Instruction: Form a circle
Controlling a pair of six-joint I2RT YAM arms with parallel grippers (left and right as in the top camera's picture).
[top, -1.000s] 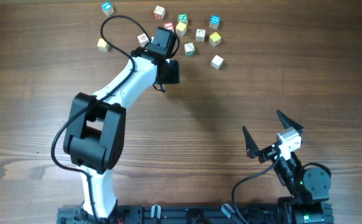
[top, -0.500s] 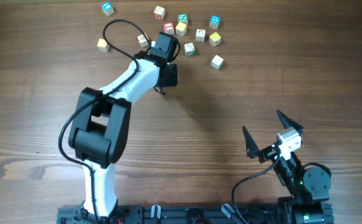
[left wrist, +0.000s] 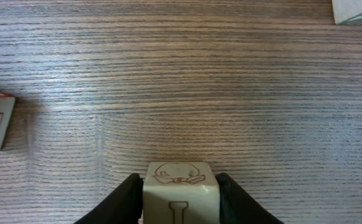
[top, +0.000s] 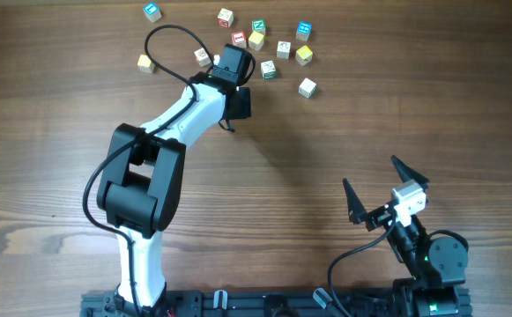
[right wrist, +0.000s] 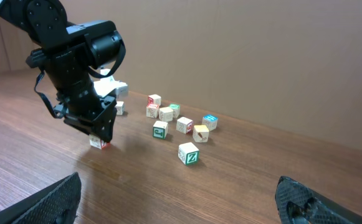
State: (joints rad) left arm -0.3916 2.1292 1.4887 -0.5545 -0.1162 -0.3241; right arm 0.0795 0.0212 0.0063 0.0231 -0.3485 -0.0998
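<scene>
Small pale wooden cubes lie loosely scattered at the table's far side, and no circle shows among them. My left gripper (top: 232,63) is down on the table at the near edge of the scatter. In the left wrist view it (left wrist: 181,200) is closing on one pale cube (left wrist: 181,190) with a brown drawing on top, and a black finger (left wrist: 126,200) is at each side. From the right wrist view that cube (right wrist: 98,143) shows a red side under the left gripper (right wrist: 103,133). My right gripper (top: 368,171) is open and empty at the near right.
Around the left gripper lie a red-edged cube (top: 239,38), a green-faced cube (top: 269,69), a yellow cube (top: 256,40) and a pale cube (top: 203,56). Blue-faced cubes (top: 152,11) sit at the far edge. A green Z cube (right wrist: 189,153) sits apart on the right.
The left arm's elbow has shifted slightly up and to the right while its wrist stays over the same spot. The right arm has not moved.
</scene>
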